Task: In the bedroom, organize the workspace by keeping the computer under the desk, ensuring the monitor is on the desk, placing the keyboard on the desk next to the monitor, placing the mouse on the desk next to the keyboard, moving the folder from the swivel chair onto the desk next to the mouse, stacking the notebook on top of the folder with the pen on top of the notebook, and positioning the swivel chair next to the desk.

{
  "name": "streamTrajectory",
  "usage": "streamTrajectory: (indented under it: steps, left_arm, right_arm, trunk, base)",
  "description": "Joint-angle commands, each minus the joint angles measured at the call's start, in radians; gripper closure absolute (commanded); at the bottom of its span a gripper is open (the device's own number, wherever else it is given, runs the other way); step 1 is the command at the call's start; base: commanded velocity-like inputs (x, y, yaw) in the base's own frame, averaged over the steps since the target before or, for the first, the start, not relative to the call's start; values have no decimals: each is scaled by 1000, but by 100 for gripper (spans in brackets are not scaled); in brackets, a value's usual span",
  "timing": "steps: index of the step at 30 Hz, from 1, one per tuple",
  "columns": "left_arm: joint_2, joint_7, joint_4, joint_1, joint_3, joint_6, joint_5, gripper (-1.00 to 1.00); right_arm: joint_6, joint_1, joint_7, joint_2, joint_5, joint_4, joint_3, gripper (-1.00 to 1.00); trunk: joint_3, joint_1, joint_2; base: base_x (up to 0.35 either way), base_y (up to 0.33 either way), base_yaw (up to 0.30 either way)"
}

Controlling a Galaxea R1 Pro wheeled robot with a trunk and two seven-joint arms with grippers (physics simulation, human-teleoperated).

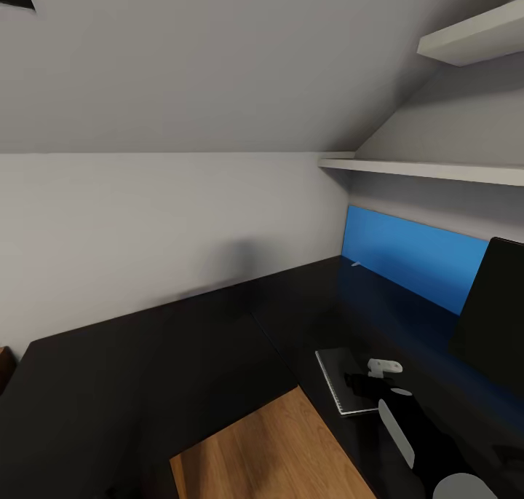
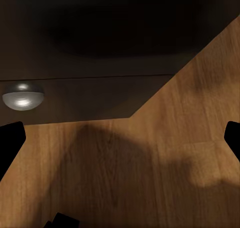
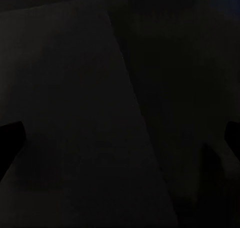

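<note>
across the lower half of the head view runs the desk (image 1: 145,368), a glossy black l-shaped top. at lower right the right gripper (image 1: 362,384) hangs low over the notebook (image 1: 336,375), a small thin pad with a spiral edge lying flat on the desk. the right wrist view is nearly black; finger tips sit at both edges, so the jaws look spread wide and hold nothing. at far right stands the monitor (image 1: 495,309) before a blue panel (image 1: 415,255). the left gripper (image 2: 120,138) is also wide open, empty, above the wood floor (image 2: 150,178) near a silver knob (image 2: 22,96). the notebook is probably light, slightly flexible and slippery on gloss; pinching one overhanging or lifted edge seems best.
</note>
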Motion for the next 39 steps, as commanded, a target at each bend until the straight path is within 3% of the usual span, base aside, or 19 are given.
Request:
streamTrajectory:
  steps: [1, 26, 39]
  left_arm:
    - [1, -4, 1, 0, -2, -3, 9, -100]
    - [8, -4, 1, -1, -2, -5, 10, -100]
    - [8, -4, 1, -1, -2, -5, 10, -100]
  right_arm:
    - [4, 0, -8, -1, -11, 35, 5, -100]
    - [3, 0, -8, 0, -11, 50, 7, -100]
    - [2, 0, -8, 13, -11, 55, 11, -100]
  trunk:
    - [-1, 0, 0]
    - [-1, 0, 0]
    - [-1, 0, 0]
  base:
    - [0, 0, 0]
    - [-62, 40, 0]
    - [-87, 103, 0]
